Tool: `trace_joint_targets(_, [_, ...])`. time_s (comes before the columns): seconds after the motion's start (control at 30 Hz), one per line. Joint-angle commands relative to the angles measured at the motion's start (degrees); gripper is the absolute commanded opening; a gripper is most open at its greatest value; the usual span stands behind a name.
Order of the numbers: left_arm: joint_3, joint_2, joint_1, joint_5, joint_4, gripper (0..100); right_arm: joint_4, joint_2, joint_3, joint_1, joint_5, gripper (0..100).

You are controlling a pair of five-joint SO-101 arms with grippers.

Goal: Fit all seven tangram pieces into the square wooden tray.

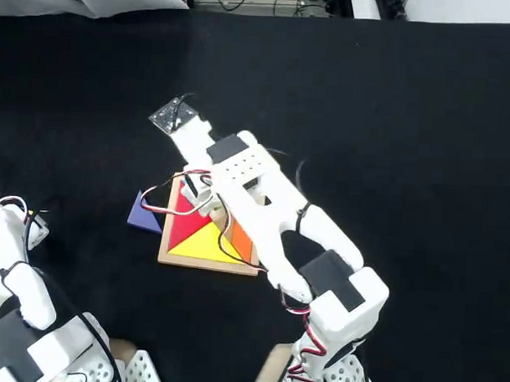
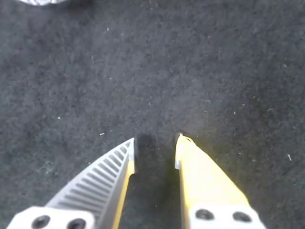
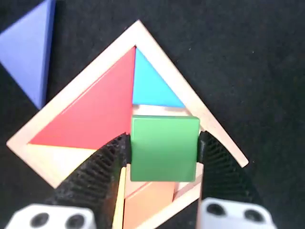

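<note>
While the right arm point(image 1: 271, 217) lies slanted from the lower right of the high view up toward the middle, the right gripper point(image 3: 164, 139) is clamped on the green square point(image 3: 164, 160), with a black finger point(image 3: 112, 160) pressed on each side of it. The square hangs over the wooden tray point(image 3: 182, 90) with its edges turned at an angle to the tray's rim. Can't tell if it's actually touching the tray floor or just above it.

The tray sits a bit left of centre and lowish in the high view, on the black table point(image 1: 408, 121). Already inside it:
- red triangle point(image 3: 90, 114) and light blue triangle point(image 3: 152, 88), meeting along one edge up by a corner
- yellow triangle point(image 1: 204, 244) along the tray's lower edge in the high view
- orange piece point(image 3: 147, 205) on the tray's right side, partly under the green square and the arm

A thin strip of bare wood shows between the light blue triangle and the green square.

One blue triangle point(image 1: 144, 212) lies flat on the cloth just beside the tray's left edge — close to it, with a small gap in the right wrist view.

The left arm point(image 1: 17, 292) is down in the lower left corner of the high view, well apart from the tray. The left gripper point(image 2: 156, 143) has its two fingers spread with nothing between them, over plain black cloth
</note>
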Motion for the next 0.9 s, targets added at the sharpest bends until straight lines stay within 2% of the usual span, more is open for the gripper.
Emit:
trace_joint_targets(0.0, [-0.3,-1.9,0.9,-0.4,-1.2,15,-2.5,1.5,-0.5,-0.8,0.3,19.8])
trace_joint_targets(0.5, [-0.3,-1.9,0.9,-0.4,-1.2,15,-2.0,3.8,-0.4,-0.9,-2.5,20.4])
trace_joint_targets(0.7, [-0.5,-1.9,1.0,-0.4,-1.2,15,0.3,3.8,-0.4,-3.7,-2.5,33.8])
trace_joint_targets(0.87, [-0.5,-1.9,1.0,-0.4,-1.2,15,0.8,3.4,-1.5,-4.0,-2.1,33.9])
